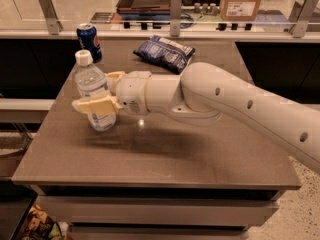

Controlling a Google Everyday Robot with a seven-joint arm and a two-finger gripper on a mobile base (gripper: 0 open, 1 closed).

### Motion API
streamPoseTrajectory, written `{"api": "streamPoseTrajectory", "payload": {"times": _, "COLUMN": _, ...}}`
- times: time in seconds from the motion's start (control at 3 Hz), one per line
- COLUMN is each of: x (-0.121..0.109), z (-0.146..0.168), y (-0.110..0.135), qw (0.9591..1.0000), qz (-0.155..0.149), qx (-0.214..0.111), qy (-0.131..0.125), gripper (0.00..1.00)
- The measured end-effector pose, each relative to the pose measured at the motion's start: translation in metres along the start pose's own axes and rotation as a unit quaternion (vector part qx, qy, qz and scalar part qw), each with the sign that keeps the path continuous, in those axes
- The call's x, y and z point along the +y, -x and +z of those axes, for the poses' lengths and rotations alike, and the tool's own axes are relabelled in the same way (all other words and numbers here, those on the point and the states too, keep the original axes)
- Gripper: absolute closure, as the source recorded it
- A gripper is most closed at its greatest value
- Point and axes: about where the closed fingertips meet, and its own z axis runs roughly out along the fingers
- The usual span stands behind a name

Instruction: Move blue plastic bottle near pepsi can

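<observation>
Cream gripper [93, 91] around blue plastic bottle [90, 80]; pepsi can [89, 41] behind.

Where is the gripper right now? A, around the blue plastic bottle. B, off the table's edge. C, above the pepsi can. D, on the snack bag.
A: the gripper has one finger in front of the blue plastic bottle and one behind it, while the pepsi can stands apart near the far left corner.
</observation>
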Motion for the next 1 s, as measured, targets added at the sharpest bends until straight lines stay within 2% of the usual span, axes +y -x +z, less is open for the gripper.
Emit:
{"api": "streamPoseTrajectory", "payload": {"times": 0.67, "x": 0.0034, "z": 0.0028, "y": 0.0024, "qw": 1.0000, "qz": -0.002, "qx": 0.000, "qy": 0.003, "gripper": 0.87}}
{"api": "streamPoseTrajectory", "payload": {"times": 1.0, "x": 0.0050, "z": 0.0041, "y": 0.0035, "qw": 1.0000, "qz": -0.003, "qx": 0.000, "qy": 0.005, "gripper": 1.00}}
